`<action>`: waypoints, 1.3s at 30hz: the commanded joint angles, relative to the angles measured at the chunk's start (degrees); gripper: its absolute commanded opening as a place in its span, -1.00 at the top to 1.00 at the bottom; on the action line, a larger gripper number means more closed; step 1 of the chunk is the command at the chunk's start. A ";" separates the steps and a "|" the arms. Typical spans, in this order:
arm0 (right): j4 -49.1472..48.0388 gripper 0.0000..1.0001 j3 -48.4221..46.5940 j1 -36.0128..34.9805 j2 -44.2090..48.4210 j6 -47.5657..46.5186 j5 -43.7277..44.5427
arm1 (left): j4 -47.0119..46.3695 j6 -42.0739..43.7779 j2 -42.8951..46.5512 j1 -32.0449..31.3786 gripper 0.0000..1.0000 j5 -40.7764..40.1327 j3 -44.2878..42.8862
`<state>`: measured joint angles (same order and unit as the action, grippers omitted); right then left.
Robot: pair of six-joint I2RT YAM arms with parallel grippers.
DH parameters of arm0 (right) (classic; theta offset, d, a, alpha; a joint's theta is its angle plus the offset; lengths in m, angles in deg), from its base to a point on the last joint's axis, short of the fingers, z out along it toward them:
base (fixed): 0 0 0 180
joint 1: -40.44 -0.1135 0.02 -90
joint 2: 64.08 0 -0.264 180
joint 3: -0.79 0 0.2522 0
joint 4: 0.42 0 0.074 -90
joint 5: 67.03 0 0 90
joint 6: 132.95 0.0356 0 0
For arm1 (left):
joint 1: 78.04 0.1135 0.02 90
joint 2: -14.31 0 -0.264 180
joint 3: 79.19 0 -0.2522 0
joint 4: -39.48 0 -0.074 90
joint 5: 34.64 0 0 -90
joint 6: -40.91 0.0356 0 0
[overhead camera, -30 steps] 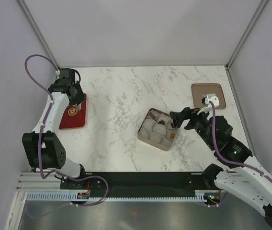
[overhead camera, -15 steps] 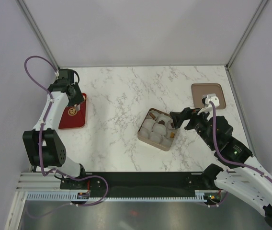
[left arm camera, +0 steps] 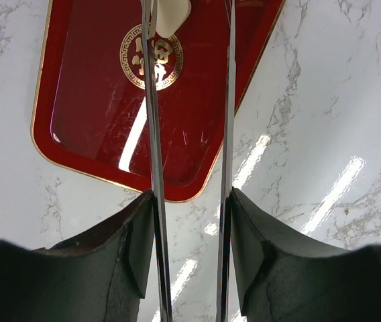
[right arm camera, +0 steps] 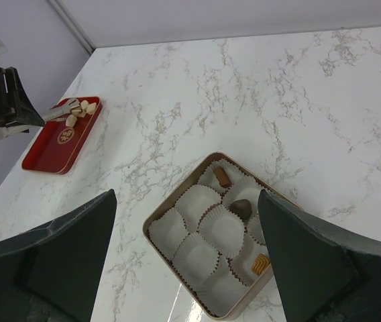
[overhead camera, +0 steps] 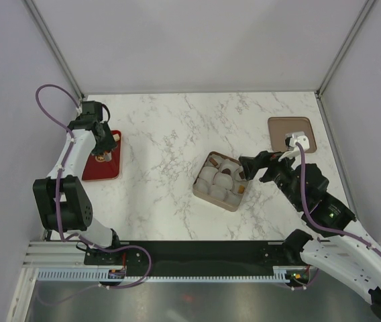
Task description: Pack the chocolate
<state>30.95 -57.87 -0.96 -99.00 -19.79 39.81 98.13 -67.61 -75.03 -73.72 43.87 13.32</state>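
My left gripper [left arm camera: 190, 201] is shut on a pair of metal tongs [left arm camera: 151, 134], whose blades reach over a red tray [left arm camera: 90, 121]. A pale cream chocolate [left arm camera: 172, 13] shows between the blades at the top edge; whether it is pinched I cannot tell. Several pale pieces [right arm camera: 83, 109] lie at the tray's far end [overhead camera: 115, 137]. The tan box [overhead camera: 202, 191] of white paper cups holds a brown bar [right arm camera: 223, 177], a dark round piece [right arm camera: 241, 208] and a ridged caramel piece [right arm camera: 261, 263]. My right gripper [right arm camera: 187, 194] hangs open above the box [right arm camera: 151, 221], empty.
The box lid [overhead camera: 291, 134] lies at the back right, behind the right arm. The red tray [overhead camera: 100, 168] sits near the table's left edge. Grey walls close in the table on three sides. Bare marble lies between tray and box.
The left gripper has moved lower and slightly toward the near end of the tray, covering more of the tray and its gold emblem. The right arm has stayed still.
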 commanded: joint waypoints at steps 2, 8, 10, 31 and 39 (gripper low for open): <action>-1.08 -0.90 -0.45 0.01 0.55 -0.22 0.91 | -0.94 1.03 -0.83 0.78 -0.06 -0.64 0.08; -1.26 -0.90 -0.18 0.01 0.02 -0.04 0.47 | -0.94 1.03 0.04 0.87 -0.06 -0.64 0.43; -1.52 -0.90 -0.18 0.10 -0.41 -0.04 0.30 | -0.94 1.03 0.83 0.78 -0.06 -0.64 0.43; -2.14 -0.90 -0.27 0.10 0.11 0.40 -0.93 | -0.94 1.03 3.20 0.78 -0.06 -0.64 2.01; -2.14 -0.89 -0.36 0.10 0.02 0.75 -1.37 | 4.80 0.60 3.47 0.78 -0.06 -1.69 2.01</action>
<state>30.88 -57.87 -0.96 -99.33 -19.68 39.20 98.43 -67.61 -73.20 -73.24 43.78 15.24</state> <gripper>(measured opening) 0.949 0.535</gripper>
